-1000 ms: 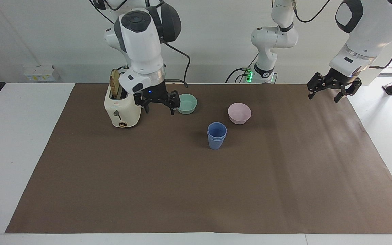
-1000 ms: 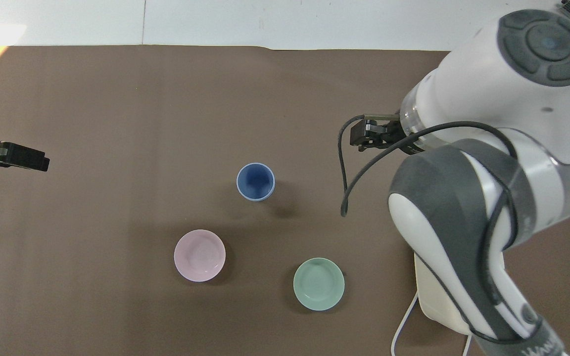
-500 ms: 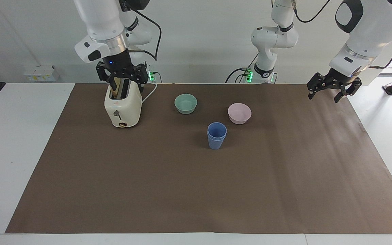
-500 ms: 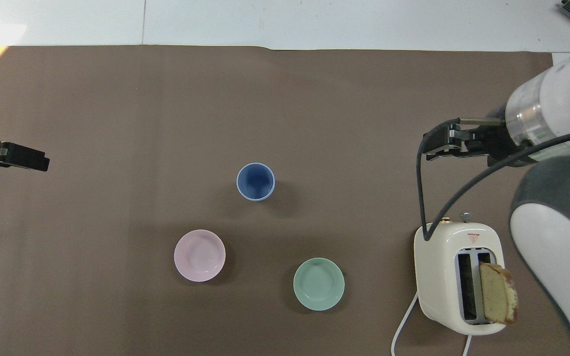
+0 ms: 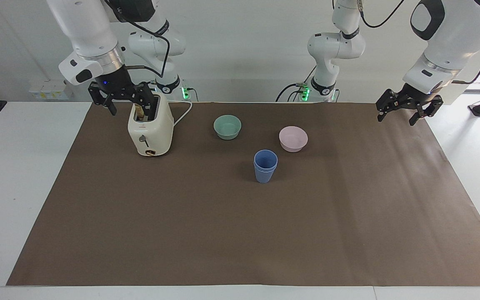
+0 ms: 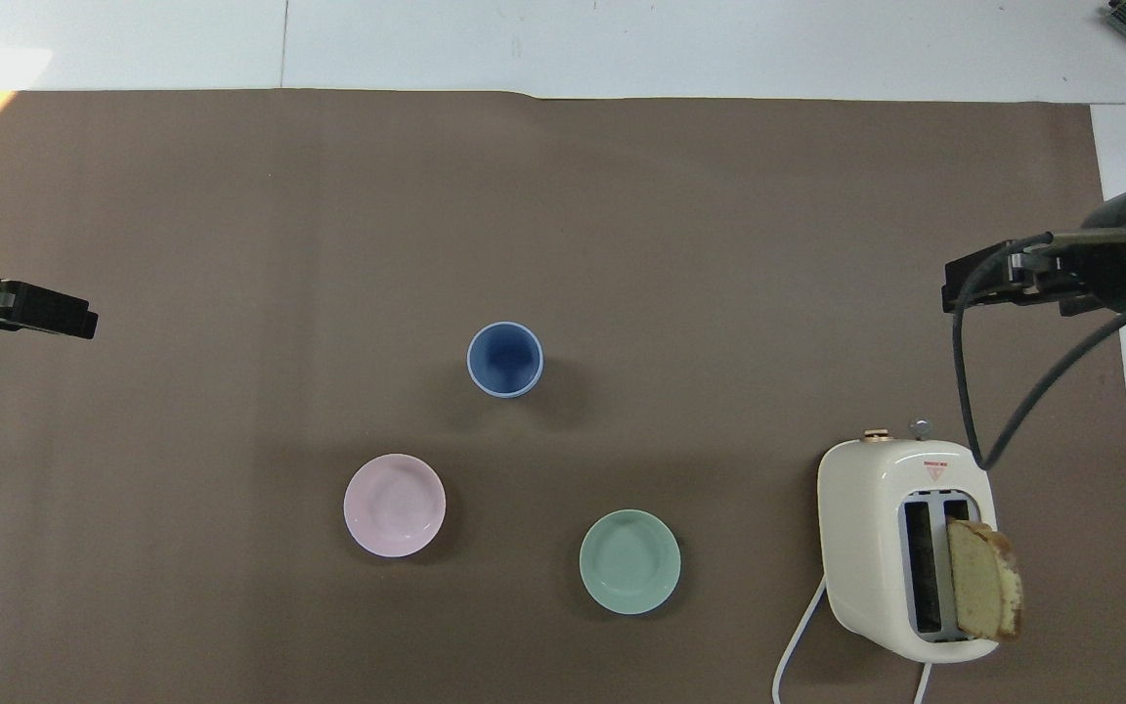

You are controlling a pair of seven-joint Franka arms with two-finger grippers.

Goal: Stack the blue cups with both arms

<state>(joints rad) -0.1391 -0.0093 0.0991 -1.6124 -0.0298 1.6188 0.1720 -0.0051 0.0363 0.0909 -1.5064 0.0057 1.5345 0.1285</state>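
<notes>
I take my clock from the overhead view, centred on the blue cups, with twelve pointing away from me.

Nearest my bases stands the toaster (image 5: 150, 133), at about four o'clock toward my right arm's end, with a slice of bread (image 6: 983, 577) sticking up out of one slot. Next come the teal bowl (image 5: 227, 127) at about five o'clock and the pink bowl (image 5: 293, 138) at about seven, both apart from the cups and from each other.

Farther out, near the middle of the brown mat (image 5: 223, 229), are the blue cups (image 5: 265, 166). They stand upright, one nested inside the other, the inner rim showing just above the outer. Nothing touches them.

My right gripper (image 5: 131, 104) hangs in the air beside the toaster's top, out at three o'clock. Its jaws are spread and empty. My left gripper (image 5: 406, 110) hangs over the mat's edge at nine o'clock, jaws likewise spread and holding nothing.

As I judge it, the stacking itself is done and I am at the clearing-off step. The next move calls for no grip at all: both arms only need to draw up and away. The right arm should mind the toaster and its bread as it goes.
</notes>
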